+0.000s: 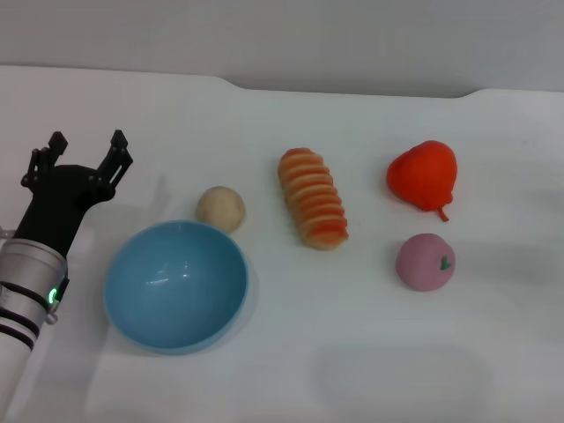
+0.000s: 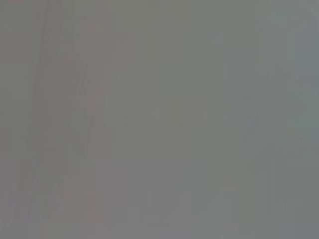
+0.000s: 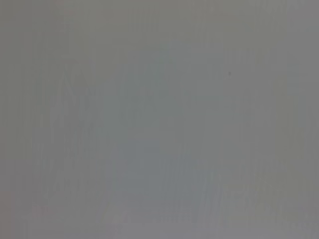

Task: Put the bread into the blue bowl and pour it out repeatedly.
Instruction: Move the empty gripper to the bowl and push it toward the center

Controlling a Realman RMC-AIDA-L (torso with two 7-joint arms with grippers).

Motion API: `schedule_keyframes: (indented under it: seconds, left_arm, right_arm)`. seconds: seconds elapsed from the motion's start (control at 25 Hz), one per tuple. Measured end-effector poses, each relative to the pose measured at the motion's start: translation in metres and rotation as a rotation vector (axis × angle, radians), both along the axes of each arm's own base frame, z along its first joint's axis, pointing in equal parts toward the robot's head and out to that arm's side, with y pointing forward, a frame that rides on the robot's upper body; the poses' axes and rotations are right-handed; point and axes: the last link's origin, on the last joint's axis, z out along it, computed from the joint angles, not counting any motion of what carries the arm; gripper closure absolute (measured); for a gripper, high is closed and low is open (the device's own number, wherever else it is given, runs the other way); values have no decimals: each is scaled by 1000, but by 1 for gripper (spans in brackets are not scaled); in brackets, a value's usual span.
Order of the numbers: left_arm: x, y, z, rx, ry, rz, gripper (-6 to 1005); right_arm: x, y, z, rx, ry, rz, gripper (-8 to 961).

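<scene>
The bread, an orange-brown loaf with cream stripes, lies on the white table near the middle, to the right of the blue bowl. The blue bowl stands upright and empty at the front left. My left gripper is open and empty, hovering left of and behind the bowl, apart from it. My right gripper is out of view. Both wrist views show only plain grey surface.
A small round beige ball sits just behind the bowl's far rim. A red pear-shaped toy and a pink round fruit toy lie to the right. The table's back edge runs along the top.
</scene>
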Motion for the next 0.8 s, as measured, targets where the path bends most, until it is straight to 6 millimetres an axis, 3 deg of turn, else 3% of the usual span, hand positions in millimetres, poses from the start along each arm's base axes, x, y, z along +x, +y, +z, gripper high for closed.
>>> schedule_keyframes:
  seconds: [0.48,0.6,0.8]
  left_arm:
    - [-1,6,3,5,-89,20,128]
    - [5,26,13,6,-113,-17,128]
    - [15,83,25,-122,-138,-19,129]
  right_arm:
    - [3,-4,-1,-2,2,-10,418]
    - [4,-5,-1,-3,3,-13,418]
    - [3,-4,-1,-3,4,-11,418]
